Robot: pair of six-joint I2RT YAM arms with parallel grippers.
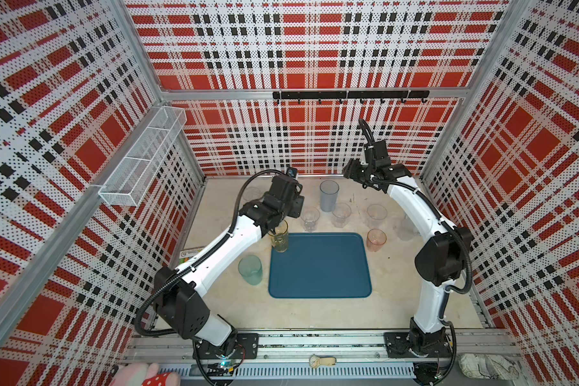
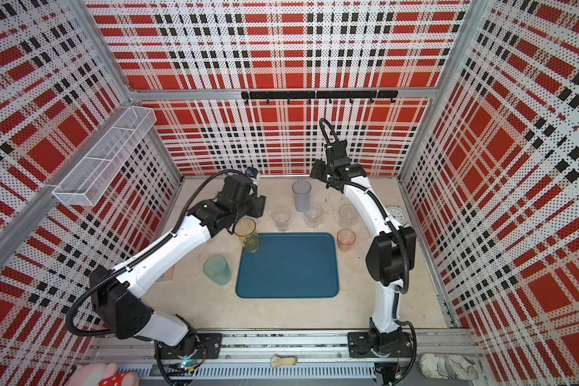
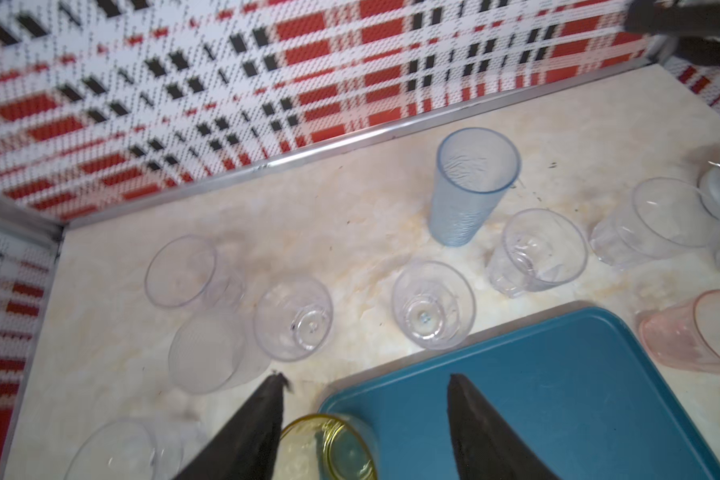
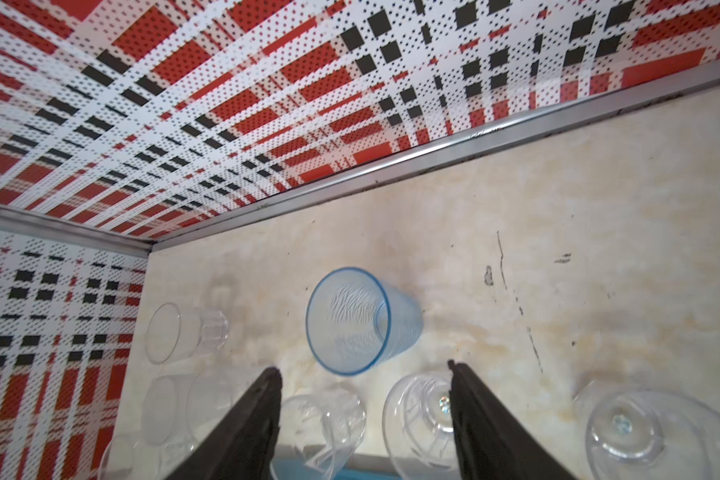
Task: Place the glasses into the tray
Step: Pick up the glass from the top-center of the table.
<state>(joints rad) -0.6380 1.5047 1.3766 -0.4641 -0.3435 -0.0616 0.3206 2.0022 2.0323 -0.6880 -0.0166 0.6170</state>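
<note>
One teal glass point(image 1: 250, 270): stood upright on the tabletop point(image 1: 315, 314) at 9 o'clock of the tray point(image 1: 320, 267), just beside its rim.
Left end effector point(image 3: 367, 378): held open over the tray's 10 o'clock corner. The amber glass point(image 1: 279, 239) is seen low between the spread fingers, and a clear gap is left to one of them.
Amber glass: stood upright in the tray's 10 o'clock corner. No other glass is seen on the tray.
Clear glasses point(image 1: 341, 215): three are lined up on the tabletop at 12 o'clock of the tray. Further clear ones point(image 3: 293, 318) are seen toward 10 o'clock in the left wrist view.
Grey-blue glass point(image 1: 329, 196): stood upright just behind that row, at 12 o'clock.
Pink glass point(image 1: 376, 239): stood on the tabletop at 2 o'clock of the tray, near the rim but apart from it.
Right end effector point(image 4: 363, 366): held raised at 1 o'clock of the tray, above the far glasses. The fingers are spread and nothing is gripped.
</note>
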